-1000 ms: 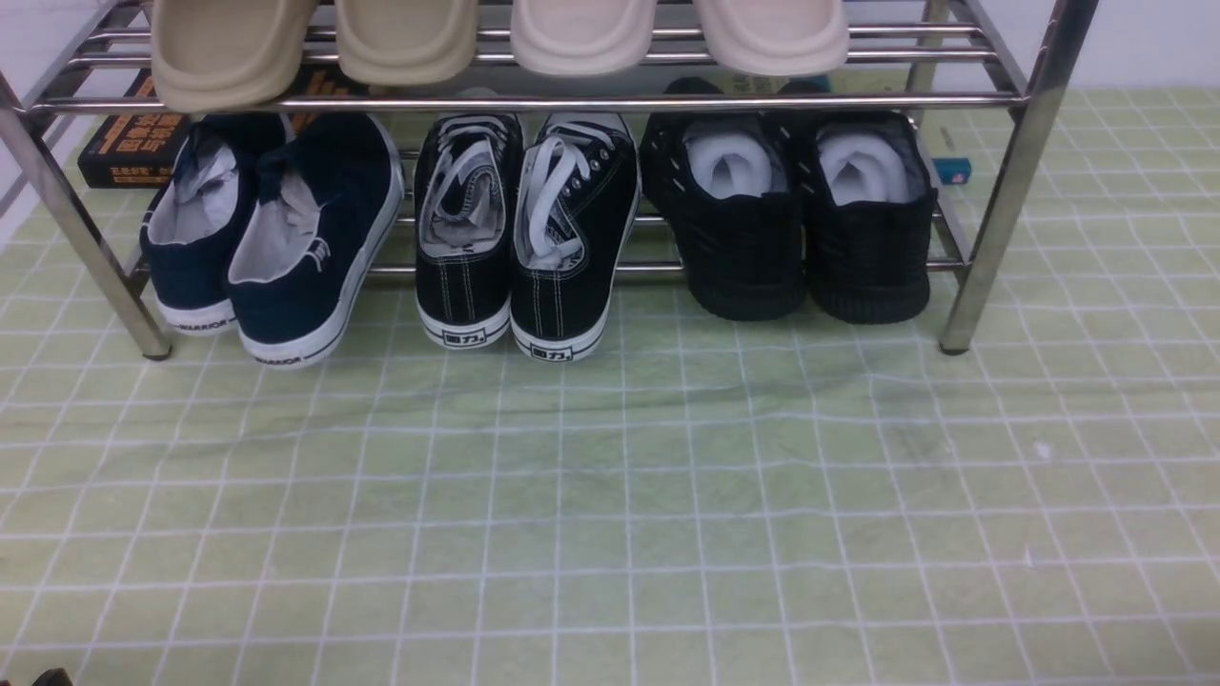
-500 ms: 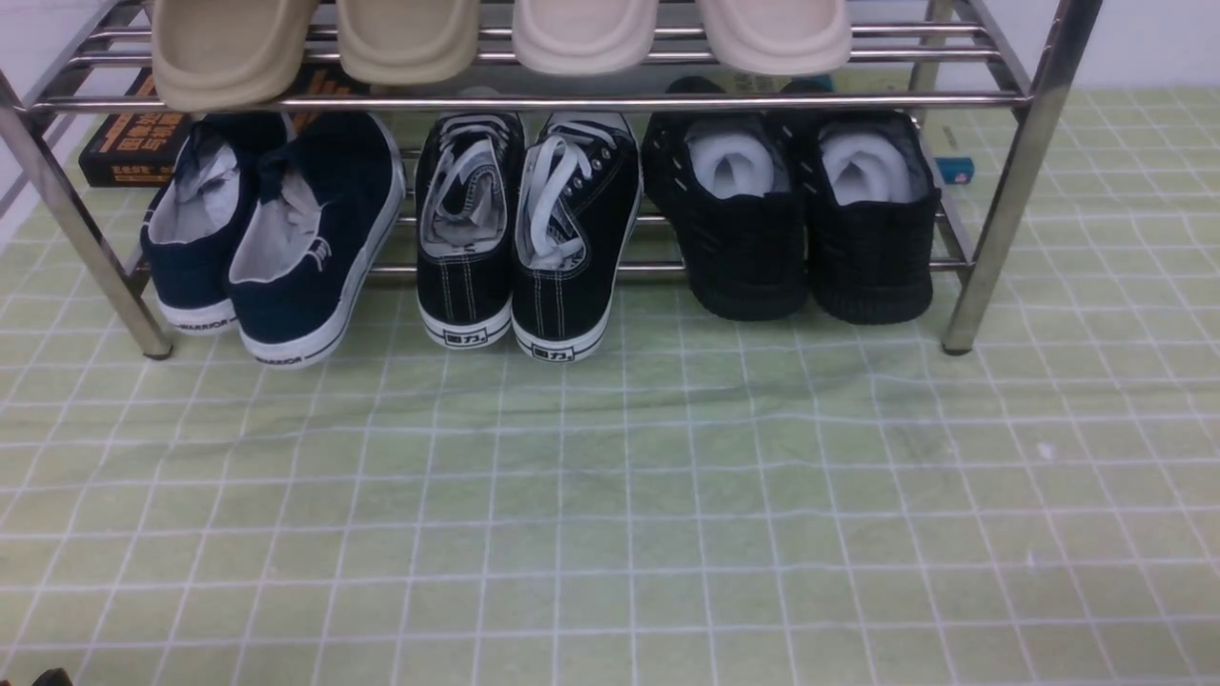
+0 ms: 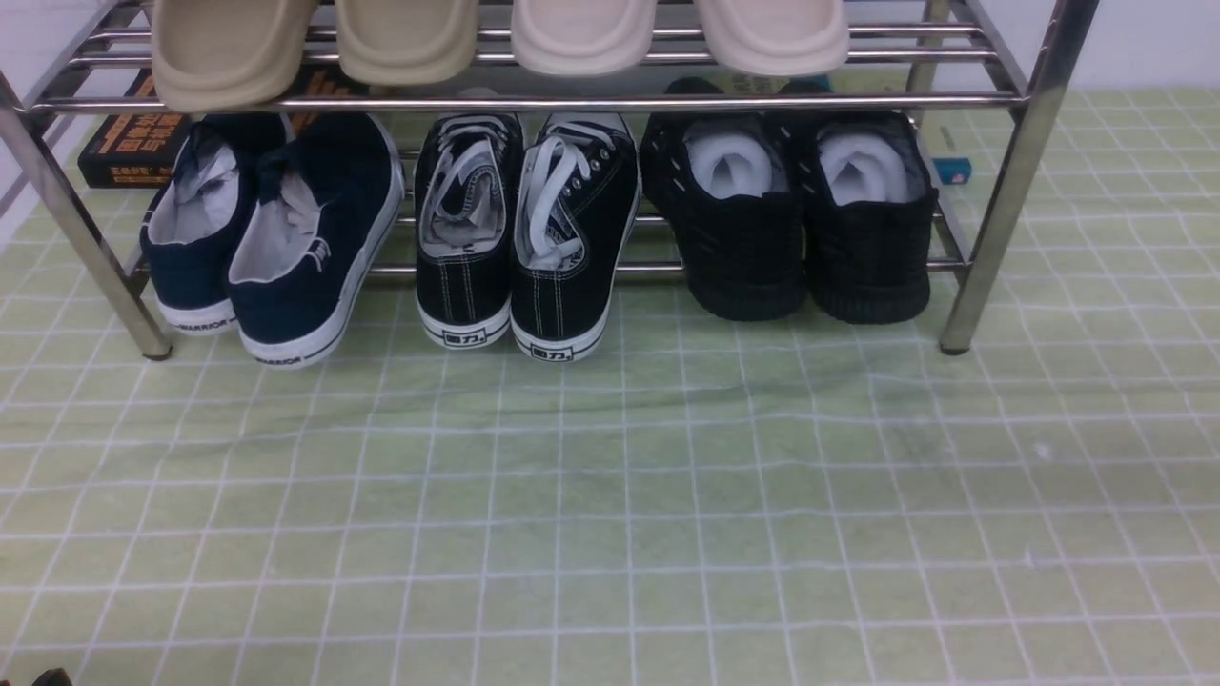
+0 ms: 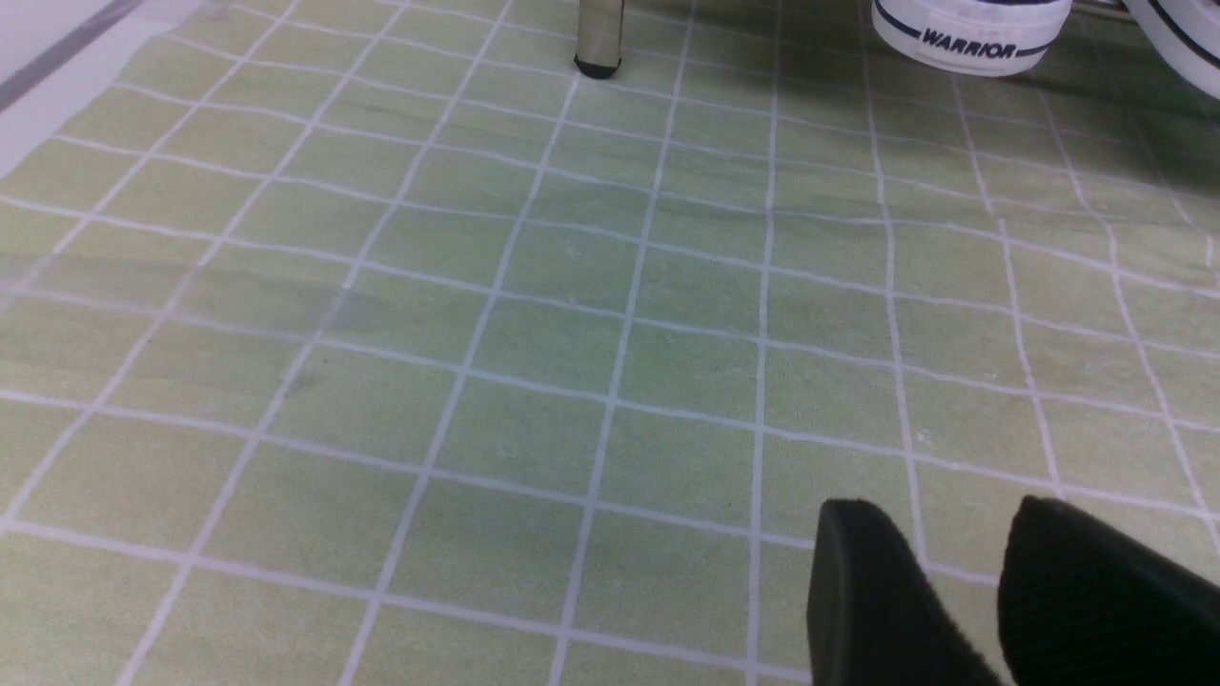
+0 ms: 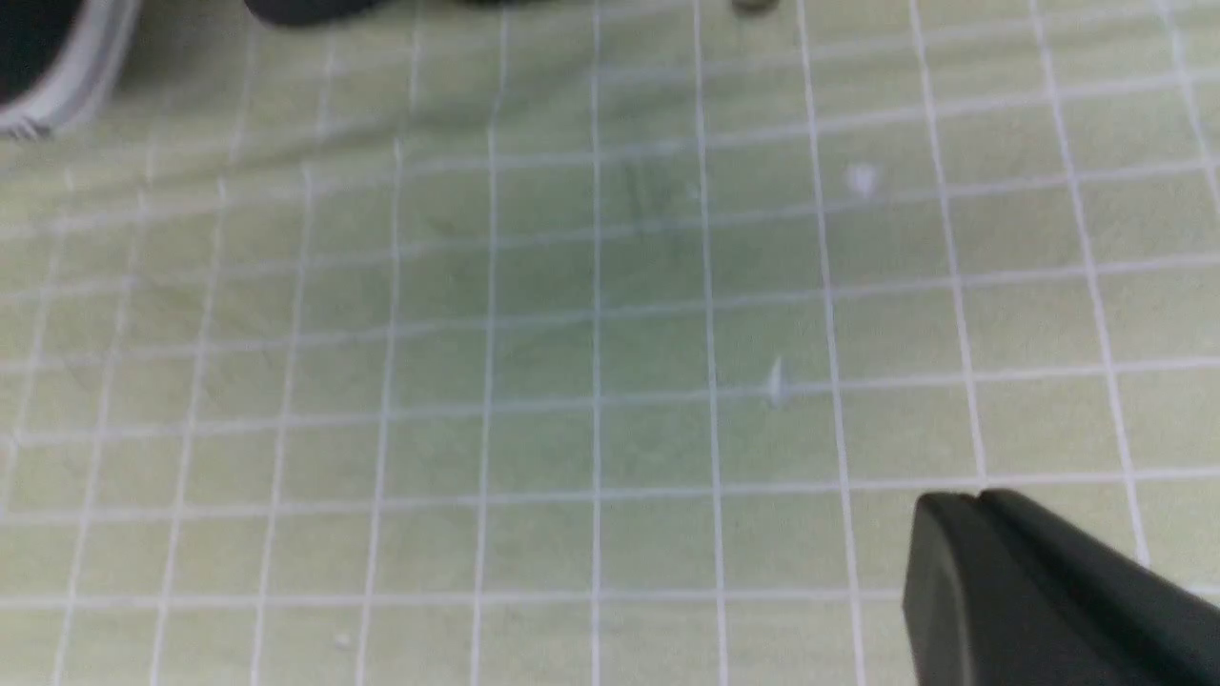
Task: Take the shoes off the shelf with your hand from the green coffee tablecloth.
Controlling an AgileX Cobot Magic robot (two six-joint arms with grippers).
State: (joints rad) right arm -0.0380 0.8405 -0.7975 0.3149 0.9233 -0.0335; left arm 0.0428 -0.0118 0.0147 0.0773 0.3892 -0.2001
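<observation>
The all-black knit shoes (image 3: 791, 229) with white paper stuffing stand side by side at the right end of the lower tier of the steel-tube shelf (image 3: 1010, 181), heels towards me. The shelf stands on the pale green gridded tablecloth (image 3: 610, 495). Neither gripper shows in the front view. In the left wrist view my left gripper (image 4: 953, 534) is open and empty, low over the cloth (image 4: 572, 333), well short of the shelf leg (image 4: 599, 38). In the right wrist view my right gripper (image 5: 977, 505) is shut and empty over the cloth (image 5: 591, 362). A dark heel edge (image 5: 305, 8) lies far ahead of it.
Navy white-soled sneakers (image 3: 272, 229) and black canvas sneakers with white laces (image 3: 529, 229) fill the lower tier's left and middle. Several beige slippers (image 3: 496, 38) sit on the upper tier. A dark book (image 3: 129, 143) lies behind the shelf at the left.
</observation>
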